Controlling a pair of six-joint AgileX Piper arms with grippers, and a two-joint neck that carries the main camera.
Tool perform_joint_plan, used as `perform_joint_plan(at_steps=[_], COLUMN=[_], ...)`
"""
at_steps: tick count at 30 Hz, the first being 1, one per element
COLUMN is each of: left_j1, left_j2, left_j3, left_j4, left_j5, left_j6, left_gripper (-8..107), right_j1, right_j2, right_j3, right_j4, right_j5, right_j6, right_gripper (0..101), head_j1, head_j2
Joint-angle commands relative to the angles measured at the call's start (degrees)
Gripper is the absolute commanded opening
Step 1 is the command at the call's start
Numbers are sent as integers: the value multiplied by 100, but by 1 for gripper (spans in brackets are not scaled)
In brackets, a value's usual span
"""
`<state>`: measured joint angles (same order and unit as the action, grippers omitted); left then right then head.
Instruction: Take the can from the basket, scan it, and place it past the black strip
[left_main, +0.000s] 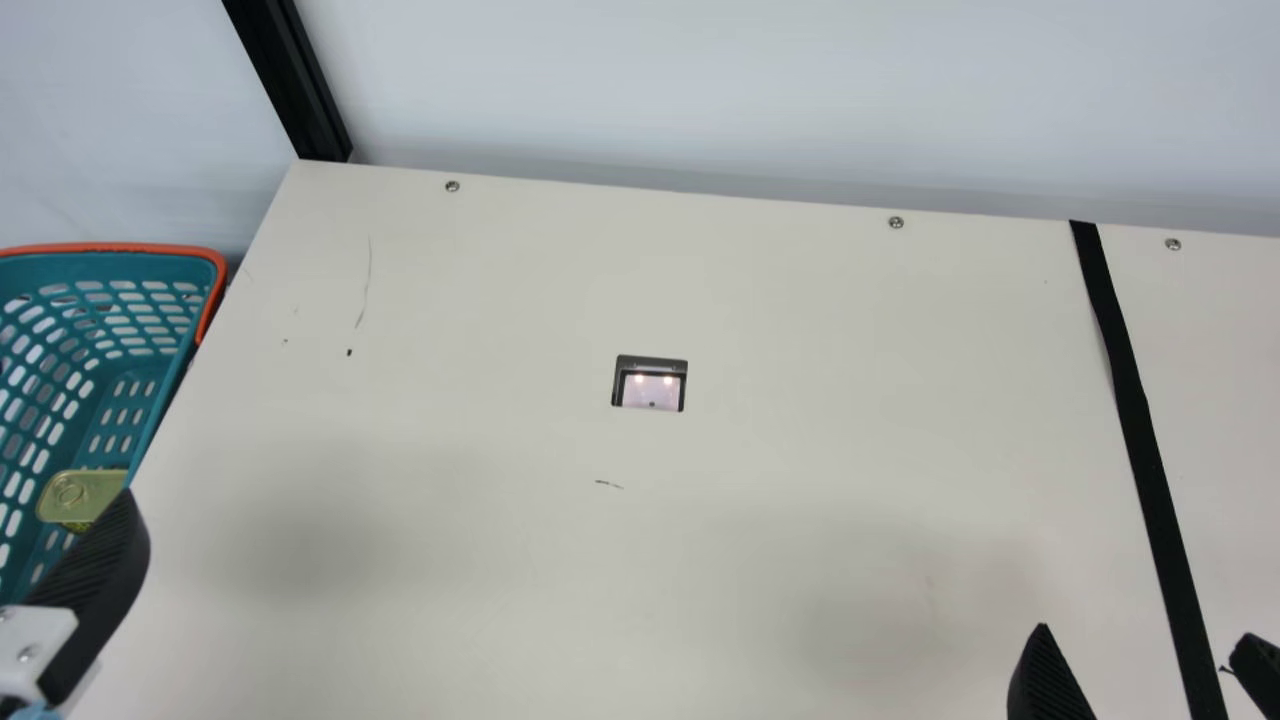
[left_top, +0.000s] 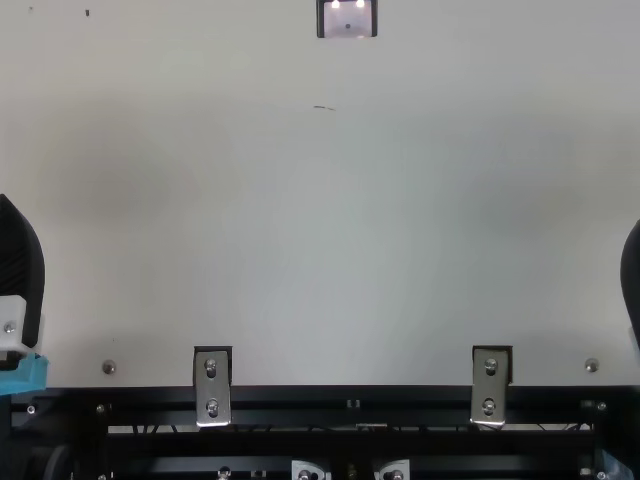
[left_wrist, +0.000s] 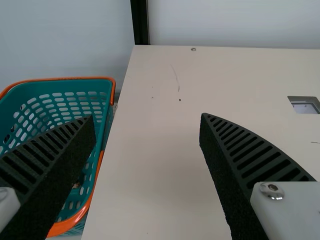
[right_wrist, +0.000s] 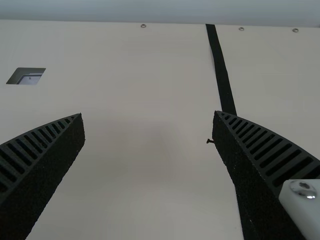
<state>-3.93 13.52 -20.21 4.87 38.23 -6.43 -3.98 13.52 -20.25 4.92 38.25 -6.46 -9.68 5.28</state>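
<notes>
One teal basket (left_main: 115, 247) with an orange rim stands at the far left, beside the edge of the cream table (left_main: 480, 560). The can (left_main: 80, 492) is inside it, a ring on its yellowish top, close to the side next to the table; that basket wall stands between it and the tabletop and hides part of it in the main view. The left gripper (left_main: 100, 575) shows just below the can there, one finger overlapping the basket's edge. A dark post (left_main: 300, 90) rises behind the table's far left corner. Near the middle is the scanner window (left_main: 650, 390), two lights glowing. Farther right, the right gripper (left_main: 1146, 634) has a finger to either side of the black strip (left_main: 1140, 430) in the main view.

In the left wrist view, the left gripper (left_wrist: 147, 116) has its fingers spread wide apart, with bare tabletop and some of the basket between them. The top view adds two metal brackets (left_top: 212, 388) on a black rail (left_top: 350, 400). In the right wrist view, the right gripper (right_wrist: 148, 114) is likewise spread wide, and a small dark mark (right_wrist: 210, 141) shows beside the strip.
</notes>
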Motion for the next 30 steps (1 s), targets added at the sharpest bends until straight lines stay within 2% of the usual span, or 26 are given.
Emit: perform_joint_plan(at_steps=[1,30], left_j1=[0,0], left_j2=[0,0], left_j3=[0,0], left_j4=[0,0], left_j5=[0,0], left_j6=[0,0], left_gripper=[90,90], right_j1=[0,0], right_j2=[0,0], right_j3=[0,0], right_j4=[0,0], right_j5=[0,0], right_j6=[0,0], right_gripper=[101,101], head_j1=[50,50], head_j2=[77,77])
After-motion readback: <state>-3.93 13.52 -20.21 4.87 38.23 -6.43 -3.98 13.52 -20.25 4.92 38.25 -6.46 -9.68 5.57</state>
